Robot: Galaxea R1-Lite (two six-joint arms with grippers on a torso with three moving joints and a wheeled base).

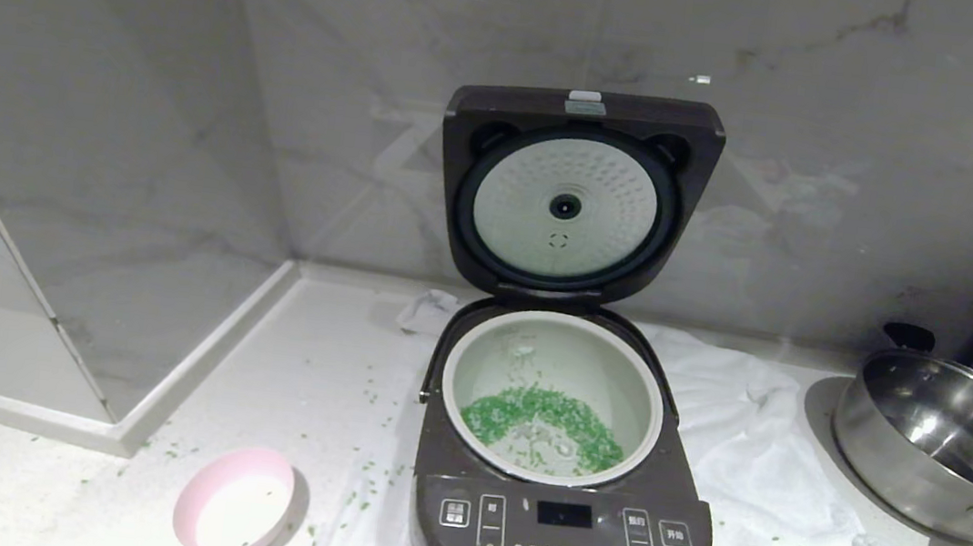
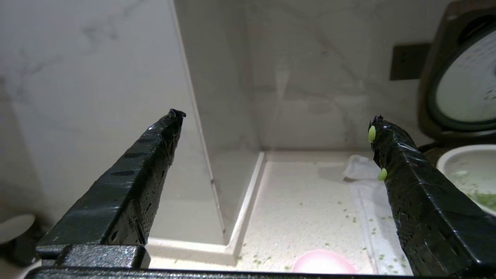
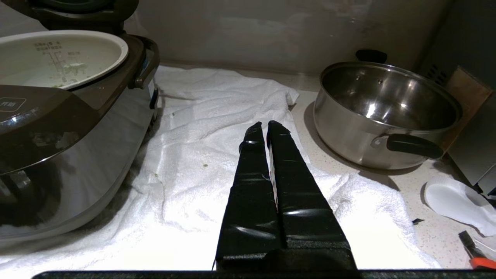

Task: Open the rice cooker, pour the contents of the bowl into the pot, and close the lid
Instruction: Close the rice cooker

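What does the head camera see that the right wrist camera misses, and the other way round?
Only the head view shows the empty pink bowl, the green bits heaped in the pot, more of them scattered on the counter, the raised lid's underside and the whole button panel.

Only the right wrist view shows the right gripper, shut, over the towel, a white spoon and an orange-handled tool.

Both show the cooker, its pot, the white towel and the steel pan.
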